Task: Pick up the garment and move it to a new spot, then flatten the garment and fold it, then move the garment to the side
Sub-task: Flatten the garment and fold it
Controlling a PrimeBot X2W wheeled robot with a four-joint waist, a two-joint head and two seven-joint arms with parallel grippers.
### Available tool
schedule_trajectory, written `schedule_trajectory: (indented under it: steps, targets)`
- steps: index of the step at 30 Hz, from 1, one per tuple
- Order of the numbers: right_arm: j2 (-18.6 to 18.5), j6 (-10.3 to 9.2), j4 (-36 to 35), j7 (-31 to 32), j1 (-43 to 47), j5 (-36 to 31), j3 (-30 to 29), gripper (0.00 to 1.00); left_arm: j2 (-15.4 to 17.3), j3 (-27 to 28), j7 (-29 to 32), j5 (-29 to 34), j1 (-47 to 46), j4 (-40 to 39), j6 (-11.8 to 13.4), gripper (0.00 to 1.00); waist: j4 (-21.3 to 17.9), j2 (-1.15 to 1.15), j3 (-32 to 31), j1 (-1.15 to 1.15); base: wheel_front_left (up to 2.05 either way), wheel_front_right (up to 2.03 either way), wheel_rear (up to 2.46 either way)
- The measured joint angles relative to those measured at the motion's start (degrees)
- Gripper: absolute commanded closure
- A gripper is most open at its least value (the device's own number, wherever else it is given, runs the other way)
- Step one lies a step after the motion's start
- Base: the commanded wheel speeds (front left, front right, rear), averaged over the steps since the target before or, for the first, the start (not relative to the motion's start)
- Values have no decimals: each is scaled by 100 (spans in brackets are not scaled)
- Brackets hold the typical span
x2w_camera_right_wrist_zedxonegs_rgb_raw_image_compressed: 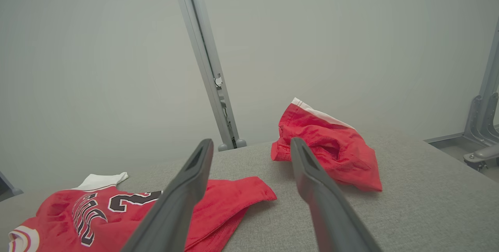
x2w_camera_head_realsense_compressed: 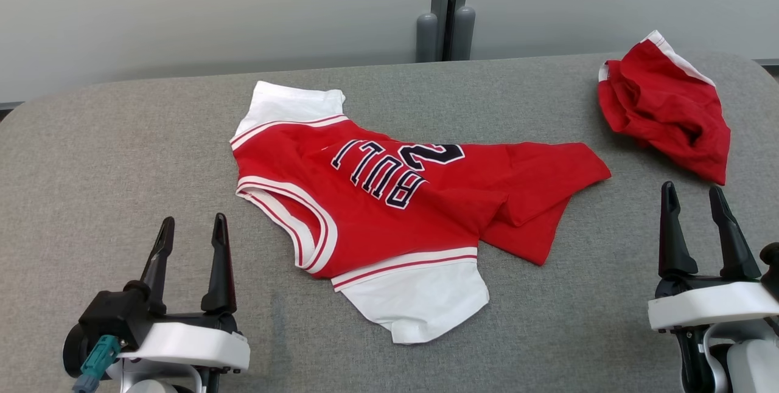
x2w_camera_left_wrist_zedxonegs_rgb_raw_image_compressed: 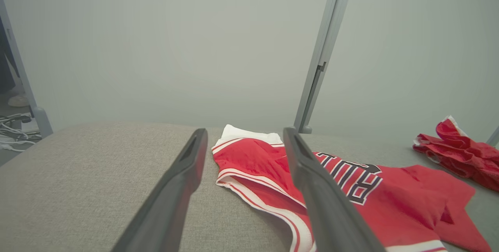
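The garment [x2w_camera_head_realsense_compressed: 389,198] is a red basketball jersey with white sleeves, white trim and dark lettering. It lies rumpled on the middle of the grey table [x2w_camera_head_realsense_compressed: 109,156], its hem end bunched to the right. It also shows in the left wrist view as the garment [x2w_camera_left_wrist_zedxonegs_rgb_raw_image_compressed: 273,170] and in the right wrist view as the garment [x2w_camera_right_wrist_zedxonegs_rgb_raw_image_compressed: 97,213]. My left gripper [x2w_camera_head_realsense_compressed: 190,244] stands open at the lower left, short of the jersey, holding nothing. My right gripper [x2w_camera_head_realsense_compressed: 694,195] stands open at the lower right, apart from the jersey, with nothing in it.
A crumpled pair of red shorts [x2w_camera_head_realsense_compressed: 666,107] with white trim lies at the table's back right corner, just beyond my right gripper; the shorts [x2w_camera_right_wrist_zedxonegs_rgb_raw_image_compressed: 331,146] lie ahead of its fingers. A pale wall with a grey post [x2w_camera_head_realsense_compressed: 447,10] runs behind the table.
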Motion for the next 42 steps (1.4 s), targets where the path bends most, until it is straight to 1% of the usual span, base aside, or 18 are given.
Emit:
schedule_trajectory:
  steps: [4,8,12,14,19,24,29,33,38,42]
  targets:
    - [10,0,15,-10,-13,-3,20,0,-153,79,0,157,-2,52,-190,0,-12,0,-9,0,0,0,0]
    - [15,0,19,-33,-20,-4,31,0,-240,115,0,230,-6,149,-372,0,-31,0,-2,0,0,0,0]
    - [20,0,38,-42,-23,0,36,0,-346,-129,111,186,-21,361,-609,0,-55,0,19,0,0,0,0]
    - [21,0,44,-43,-25,2,34,0,-359,-181,152,186,-47,403,-630,0,-62,0,26,0,0,0,0]
    - [24,0,63,-44,-64,5,23,0,-486,-463,670,45,-194,693,-826,0,-111,0,45,0,0,0,0]
    - [26,0,65,-45,-105,5,4,0,-600,-883,1362,-102,-303,870,-1084,0,-188,0,82,0,0,0,0]
    - [29,0,74,-48,-141,4,3,0,-694,-1284,1952,-172,-327,1051,-1256,0,-259,0,111,0,0,0,0]
    - [29,0,81,-49,-160,5,22,0,-737,-1514,2180,-141,-475,1187,-1361,0,-316,0,135,0,0,0,0]
    - [31,0,92,-49,-170,14,51,0,-751,-1738,2437,-56,-625,1435,-1405,0,-382,0,175,0,0,0,0]
    - [30,0,121,-51,-180,51,77,0,-744,-1880,2528,49,-683,1606,-1454,0,-445,0,212,0,0,0,0]
